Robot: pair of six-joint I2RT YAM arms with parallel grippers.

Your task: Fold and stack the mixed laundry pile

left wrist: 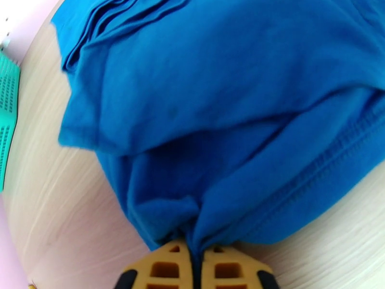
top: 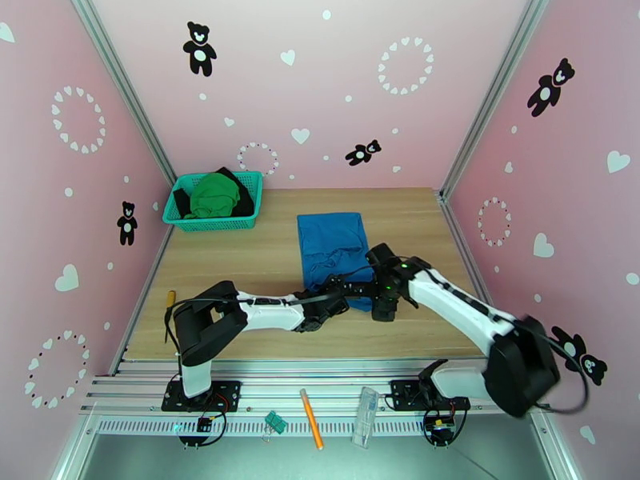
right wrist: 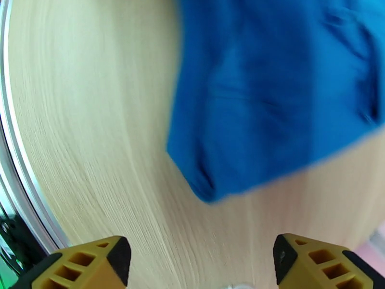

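Top view is kind of annoying here: both arms cross over the near end of the blue shirt (top: 332, 238), so that edge is mostly hidden, and I can't make out any pocket on it. The shirt lies roughly flat on the wooden bench (top: 240, 258), a rumpled, soft knit rectangle with a stitched hem and a stack of thin layered folds along its far edge.

The left tool (left wrist: 197, 268) is clamped shut on a bunched-up pinch of the shirt's near edge. Its yellow ribbed fingers (left wrist: 166, 268) are cut off at the bottom of the wrist shot, with fabric squeezed in the slit between them.

The right tool (right wrist: 197, 258) hangs just off the shirt's near corner with its jaws spread wide and nothing between them, just pale woodgrain. That view is smeary, so the cloth texture is lost.

Well off to the shirt's far left sits a teal mesh basket (top: 180, 214) holding the bright green garment (top: 214, 195), crumpled on top of the black garment (top: 242, 203), which is mostly buried.
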